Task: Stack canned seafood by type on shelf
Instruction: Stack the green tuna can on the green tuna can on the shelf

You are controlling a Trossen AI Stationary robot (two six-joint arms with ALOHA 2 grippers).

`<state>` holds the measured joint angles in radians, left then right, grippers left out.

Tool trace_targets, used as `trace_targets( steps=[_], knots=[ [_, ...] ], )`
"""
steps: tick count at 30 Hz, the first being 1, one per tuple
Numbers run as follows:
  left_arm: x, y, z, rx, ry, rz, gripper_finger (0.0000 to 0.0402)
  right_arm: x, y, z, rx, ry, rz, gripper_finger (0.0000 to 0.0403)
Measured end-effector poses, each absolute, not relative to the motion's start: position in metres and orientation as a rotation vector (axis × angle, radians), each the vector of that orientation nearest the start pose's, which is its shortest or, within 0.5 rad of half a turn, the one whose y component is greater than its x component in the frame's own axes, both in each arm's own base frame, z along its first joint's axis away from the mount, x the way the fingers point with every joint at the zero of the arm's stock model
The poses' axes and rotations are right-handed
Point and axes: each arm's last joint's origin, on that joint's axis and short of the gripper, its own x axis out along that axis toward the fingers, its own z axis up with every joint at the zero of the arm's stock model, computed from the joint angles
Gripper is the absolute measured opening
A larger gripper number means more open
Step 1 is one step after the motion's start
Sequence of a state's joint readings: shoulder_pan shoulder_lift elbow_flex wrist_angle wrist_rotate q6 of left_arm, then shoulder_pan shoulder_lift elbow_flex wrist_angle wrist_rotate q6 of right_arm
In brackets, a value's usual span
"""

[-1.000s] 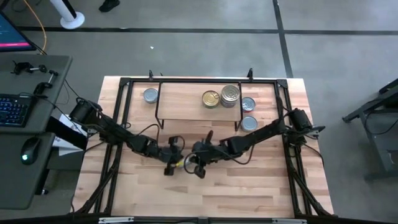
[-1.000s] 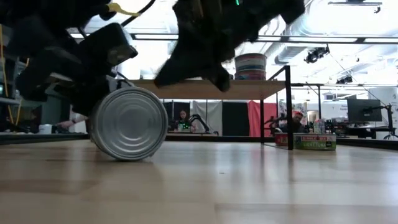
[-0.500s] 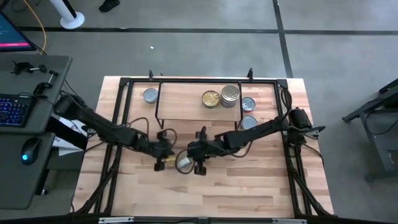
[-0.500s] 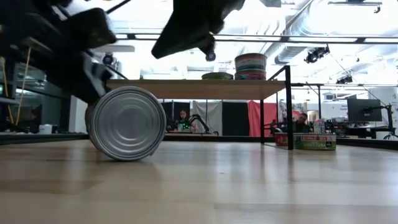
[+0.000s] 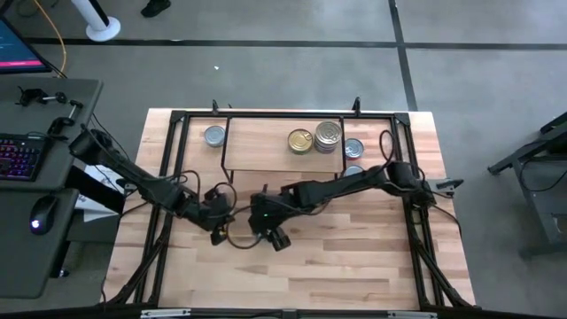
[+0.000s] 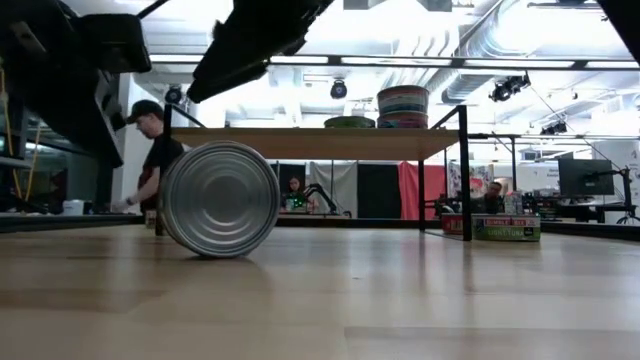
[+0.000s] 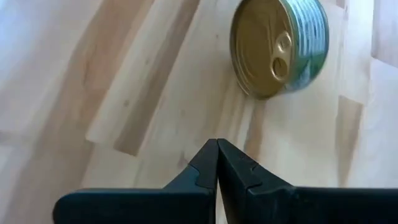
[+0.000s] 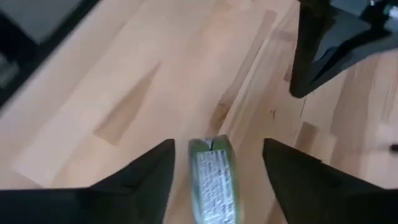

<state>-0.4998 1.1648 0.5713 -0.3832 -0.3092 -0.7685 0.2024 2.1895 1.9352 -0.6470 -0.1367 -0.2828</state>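
Note:
One tin of the canned seafood (image 6: 220, 198) stands on its rim on the table, gold top (image 7: 277, 43) facing my left gripper and green label (image 8: 214, 177) up. My right gripper (image 8: 217, 144) is open above it, pointing down, one finger on either side of the tin with a gap at each. My left gripper (image 7: 217, 144) is shut and empty, a short way off toward the table's left edge (image 5: 217, 232). The shelf (image 5: 266, 146) at the far side carries a gold-topped tin (image 5: 300, 141) beside a stack of silver-topped tins (image 5: 328, 135).
Loose silver-topped tins lie on the table left of the shelf (image 5: 214, 136) and right of it (image 5: 353, 147). Black frame rails (image 5: 173, 177) run along the table's sides. A person (image 6: 150, 150) is in the room beyond the table.
Both grippers have moved toward the table's left edge. My left gripper has drawn away from the tin. My right gripper has come over the tin. The tin has stayed on its rim and rolled a little.

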Motion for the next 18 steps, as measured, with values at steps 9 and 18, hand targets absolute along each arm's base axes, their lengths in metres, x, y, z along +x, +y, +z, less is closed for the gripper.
trace_targets(
  steps=[9, 18],
  knots=[
    [0.198, -0.112, 0.212, -0.336, 0.682, 0.027, 0.0000, 0.483, 0.103, 0.213, -0.394, 1.013, 0.491, 0.0250],
    [0.203, -0.111, 0.260, -0.106, 0.619, 0.104, 0.0000, 0.482, 0.101, 0.192, -0.359, 1.110, 0.376, 0.0171]
  ],
)
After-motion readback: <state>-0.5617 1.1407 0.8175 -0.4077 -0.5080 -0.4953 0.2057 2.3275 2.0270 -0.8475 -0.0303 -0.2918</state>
